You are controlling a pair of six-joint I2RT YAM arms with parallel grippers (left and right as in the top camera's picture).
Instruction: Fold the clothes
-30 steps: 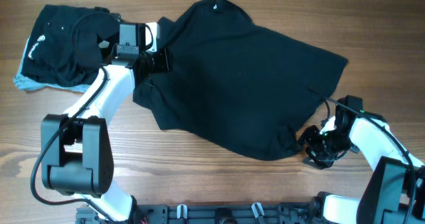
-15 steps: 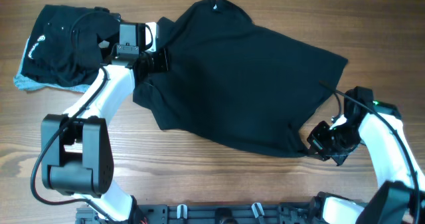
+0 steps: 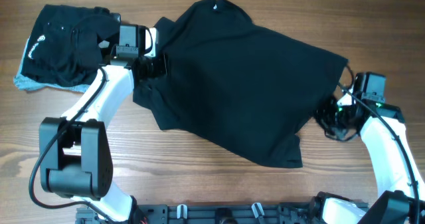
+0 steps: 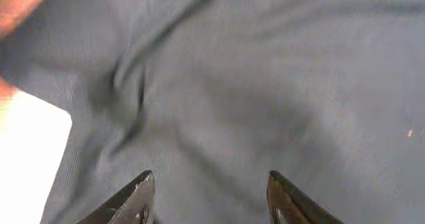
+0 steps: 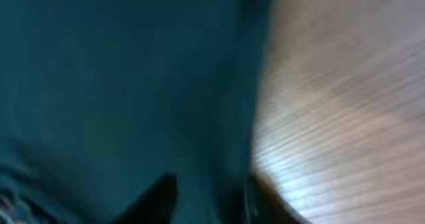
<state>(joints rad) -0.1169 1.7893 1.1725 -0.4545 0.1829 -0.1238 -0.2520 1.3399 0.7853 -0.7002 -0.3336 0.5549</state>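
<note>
The left gripper's (image 4: 209,187) fingers stand spread over the black shirt (image 3: 246,84), which sprawls across the middle of the table (image 3: 199,177). The right gripper (image 3: 331,119) sits at the shirt's right edge, but blur hides whether its fingers pinch. A dark bundle (image 3: 56,48) lies beyond the left arm.

Left pincer (image 4: 208,187), tips spread apart, over wrinkled dark shirt (image 4: 265,84); pale patch (image 4: 30,157) at left.

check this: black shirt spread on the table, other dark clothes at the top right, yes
No: the overhead view shows the other dark clothes at the top left, not right. The black shirt is spread on the table.
</note>
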